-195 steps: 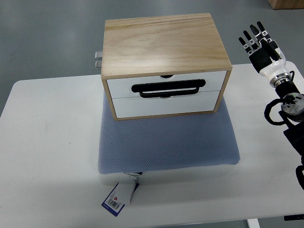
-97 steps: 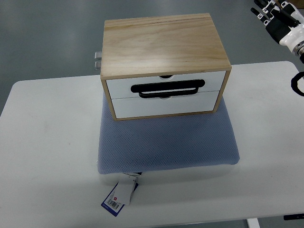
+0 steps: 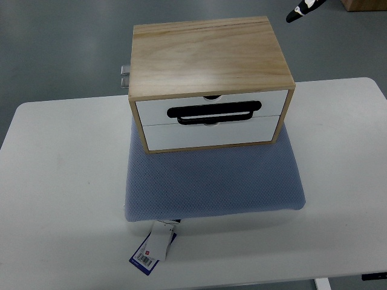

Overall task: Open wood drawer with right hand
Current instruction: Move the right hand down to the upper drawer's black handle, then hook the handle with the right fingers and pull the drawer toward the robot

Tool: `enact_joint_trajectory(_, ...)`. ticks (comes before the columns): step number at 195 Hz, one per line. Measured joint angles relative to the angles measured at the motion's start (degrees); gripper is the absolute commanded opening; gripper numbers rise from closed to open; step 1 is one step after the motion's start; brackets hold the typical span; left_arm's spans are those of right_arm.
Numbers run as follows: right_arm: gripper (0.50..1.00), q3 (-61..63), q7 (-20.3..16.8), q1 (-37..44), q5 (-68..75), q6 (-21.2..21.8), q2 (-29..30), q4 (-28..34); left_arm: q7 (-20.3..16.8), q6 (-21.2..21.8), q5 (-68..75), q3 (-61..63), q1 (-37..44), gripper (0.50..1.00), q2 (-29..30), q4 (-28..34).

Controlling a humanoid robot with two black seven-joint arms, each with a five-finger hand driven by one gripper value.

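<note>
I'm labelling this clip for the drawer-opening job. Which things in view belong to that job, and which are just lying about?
Part of the job:
- wooden drawer box
- its two white drawer fronts, both shut
- black handle
- a fingertip at the top edge, likely the right hand's

Just there:
- blue-grey cushion under the box
- tag at the cushion's front edge
- white table

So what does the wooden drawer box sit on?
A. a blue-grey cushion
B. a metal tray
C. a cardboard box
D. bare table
A: the drawer box stands on the back part of the blue-grey cushion, which lies on the white table.
</note>
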Motion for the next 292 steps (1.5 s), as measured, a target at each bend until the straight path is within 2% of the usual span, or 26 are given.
enact_joint_trajectory(11, 0.942, -3.8, -4.2, 5.1, 5.4, -0.2, 1.7, 4.1, 0.0, -0.1, 0.0, 0.0, -0.1, 1.0, 0.0, 0.0)
enact_joint_trajectory(25, 0.942, -7.8, -6.5, 9.6, 11.5, -1.5, 4.3, 7.9, 0.0, -0.1, 0.0, 0.0, 0.0, 1.0, 0.0, 0.1)
enact_joint_trajectory(43, 0.94, -11.1, -7.1, 12.0, 17.3, -4.4, 8.5, 10.9, 0.0, -0.1, 0.0, 0.0, 0.0, 1.0, 0.0, 0.1)
enact_joint_trajectory(66, 0.94, -14.1, -7.2, 12.2, 19.8, -8.6, 13.7, 11.9, 0.0, -0.1, 0.0, 0.1, -0.1, 1.0, 0.0, 0.1)
enact_joint_trajectory(84, 0.94, -15.7, -7.2, 10.4, 20.1, -14.4, 17.4, 12.0, 0.0, -0.1, 0.0, 0.1, -0.1, 1.0, 0.0, 0.1)
enact_joint_trajectory(111, 0.94, -16.2, -7.2, 7.2, 20.2, -18.8, 20.2, 12.0, 0.0, -0.1, -0.1, 0.1, -0.1, 1.0, 0.0, 0.2)
enact_joint_trajectory(183, 0.942, -16.2, -7.2, 1.3, 19.8, -21.8, 21.2, 11.8, 0.0, -0.1, -0.2, -0.2, -0.1, 1.0, 0.0, 0.2)
enact_joint_trajectory(228, 0.942, -16.4, -7.2, -0.6, 16.9, -20.6, 20.7, 11.6, 0.0, -0.1, -0.2, -0.1, -0.1, 1.0, 0.0, 0.7)
enact_joint_trajectory(292, 0.94, -18.6, -7.2, -2.5, 10.5, -16.5, 19.7, 10.8, 0.0, -0.1, -0.2, -0.1, 0.0, 1.0, 0.0, 0.7)
